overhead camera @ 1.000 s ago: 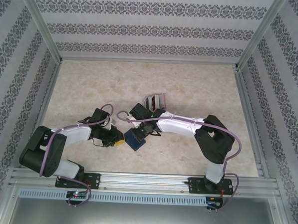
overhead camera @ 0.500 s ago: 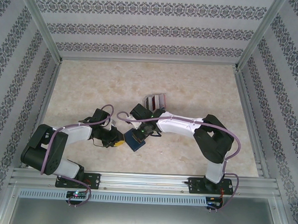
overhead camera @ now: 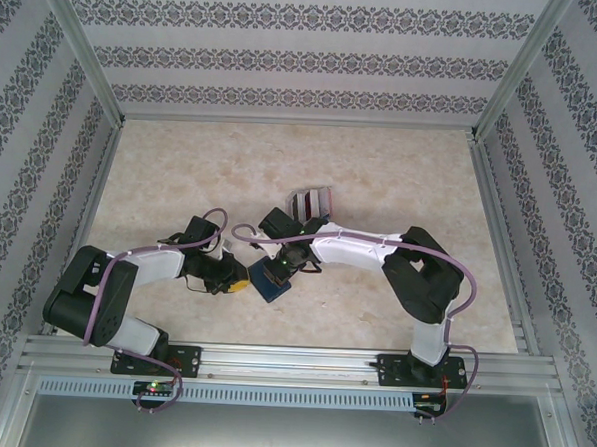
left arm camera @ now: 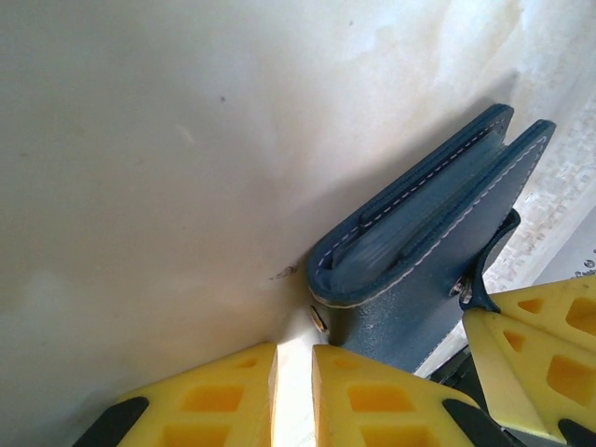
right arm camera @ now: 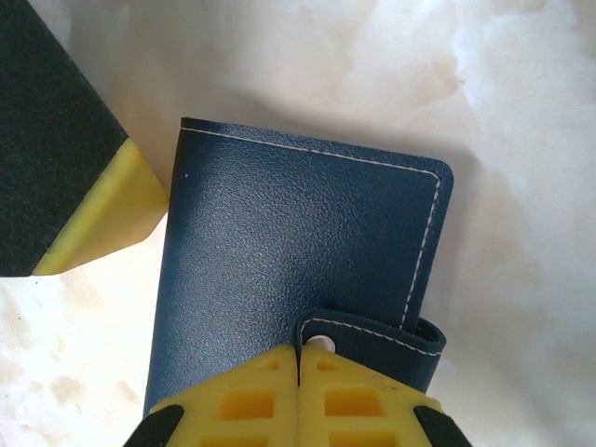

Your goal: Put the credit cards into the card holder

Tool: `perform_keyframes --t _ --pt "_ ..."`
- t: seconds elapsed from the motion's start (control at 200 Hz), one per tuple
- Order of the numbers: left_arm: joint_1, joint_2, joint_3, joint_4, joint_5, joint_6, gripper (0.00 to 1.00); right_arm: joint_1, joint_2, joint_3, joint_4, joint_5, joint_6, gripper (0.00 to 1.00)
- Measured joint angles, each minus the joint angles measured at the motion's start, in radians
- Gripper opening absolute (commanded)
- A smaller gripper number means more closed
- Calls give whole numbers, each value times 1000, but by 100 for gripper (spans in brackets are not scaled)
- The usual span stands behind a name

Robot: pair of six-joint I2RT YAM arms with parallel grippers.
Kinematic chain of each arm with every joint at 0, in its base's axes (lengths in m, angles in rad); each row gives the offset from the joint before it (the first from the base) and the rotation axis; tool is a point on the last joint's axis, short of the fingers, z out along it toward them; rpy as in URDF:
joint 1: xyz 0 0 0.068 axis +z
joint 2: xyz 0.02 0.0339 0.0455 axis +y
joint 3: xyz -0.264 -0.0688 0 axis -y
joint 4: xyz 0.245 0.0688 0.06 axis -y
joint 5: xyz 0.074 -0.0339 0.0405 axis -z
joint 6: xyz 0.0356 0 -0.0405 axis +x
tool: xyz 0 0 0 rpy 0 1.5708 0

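Wallet (overhead camera: 268,284) first: navy blue with pale stitching and folded, it lies flat on the worktop (overhead camera: 401,179). It is a little left of the middle and nearer the near edge than the far one. Credit cards (overhead camera: 312,200) stand on edge in a short row just beyond it, toward the far edge and apart from it. From above I make out reddish and dark ones; they are too small to tell more.

My left claw (left arm camera: 294,361) sits low at the wallet's left side. Its two yellow fingers stand a narrow crack apart, with bare worktop showing in the crack and nothing pinched. My left wrist camera sees the wallet (left arm camera: 419,247) edge-on, its two leaves a sliver apart along the stitched edge. One of my left fingers (left arm camera: 372,396) is right up against its lower corner, beside a small pale snap button (left arm camera: 318,319). Whether finger and leather touch I cannot tell.

My right claw (right arm camera: 298,361) reaches in from the right and hangs over the wallet (right arm camera: 279,233) at the end with the strap (right arm camera: 372,337). Its fingers are pressed together, tip to tip. They meet just at the strap's free end, beside the snap button on the wallet's face. I cannot tell whether any of the strap is caught between them, nor whether the strap is snapped down. From above, my two claws flank the wallet, close to each other.
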Motion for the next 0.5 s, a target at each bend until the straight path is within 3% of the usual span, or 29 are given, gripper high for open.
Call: perform_keyframes --t 0.5 --pt "11 21 11 -2 23 -12 18 0 55 55 -51 -27 18 0"
